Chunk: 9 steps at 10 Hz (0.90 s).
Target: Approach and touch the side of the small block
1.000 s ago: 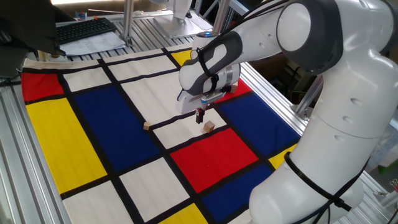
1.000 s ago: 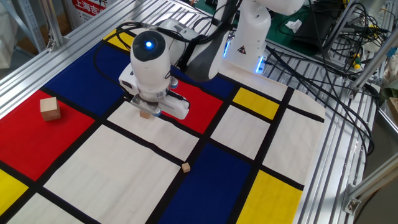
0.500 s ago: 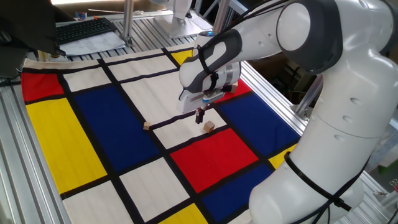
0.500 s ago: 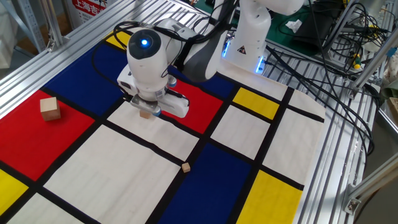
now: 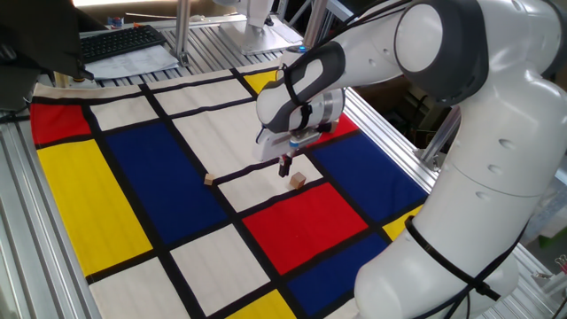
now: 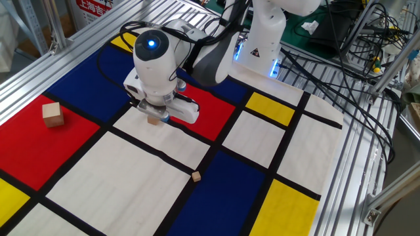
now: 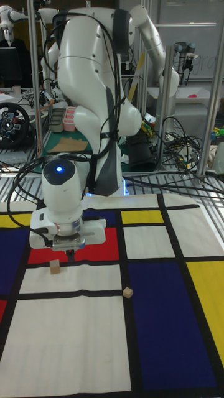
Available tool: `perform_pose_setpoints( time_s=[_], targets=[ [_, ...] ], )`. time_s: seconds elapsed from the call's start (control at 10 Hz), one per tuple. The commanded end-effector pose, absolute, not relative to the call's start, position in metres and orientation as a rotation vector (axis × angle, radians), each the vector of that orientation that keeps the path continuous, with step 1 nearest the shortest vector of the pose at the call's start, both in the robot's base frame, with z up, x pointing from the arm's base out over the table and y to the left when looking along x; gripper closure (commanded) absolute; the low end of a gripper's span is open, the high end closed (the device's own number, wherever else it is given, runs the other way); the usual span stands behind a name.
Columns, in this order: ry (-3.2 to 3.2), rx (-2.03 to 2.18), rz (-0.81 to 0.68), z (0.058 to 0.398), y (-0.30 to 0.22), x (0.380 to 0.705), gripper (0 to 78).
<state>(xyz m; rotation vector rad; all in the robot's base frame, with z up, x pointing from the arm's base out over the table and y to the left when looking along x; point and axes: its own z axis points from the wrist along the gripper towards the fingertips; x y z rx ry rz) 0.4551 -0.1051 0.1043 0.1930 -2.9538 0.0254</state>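
Observation:
The small block is a light-tan wooden cube on a white panel of the checked mat, at the edge of a red panel. My gripper hangs point-down just left of it, dark fingers pressed together, shut on nothing. In the other fixed view the small block peeks out from under the white hand, with the gripper close beside it. In the tall view the gripper sits just up and right of the small block. I cannot tell whether they touch.
A larger pale wooden cube stands on a red panel farther away. A tiny wooden chip lies on a black line of the mat. Aluminium frame rails border the mat, with cables beyond.
The hand has barely moved in the other fixed view, staying low beside the small block. None of the wooden pieces has moved.

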Motion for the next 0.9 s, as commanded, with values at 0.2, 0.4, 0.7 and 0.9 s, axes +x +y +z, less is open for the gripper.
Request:
perform_pose_setpoints(
  time_s=[0.2,0.4,0.7,0.9],
  targets=[
    [-2.965,0.163,0.014,0.098,-0.126,0.448,77.6],
    [-2.961,0.166,0.013,0.095,-0.129,0.446,77.6],
    [-2.961,0.16,0.015,0.094,-0.128,0.446,77.6],
    [-2.959,0.159,0.039,0.089,-0.125,0.446,77.6]
  ],
)
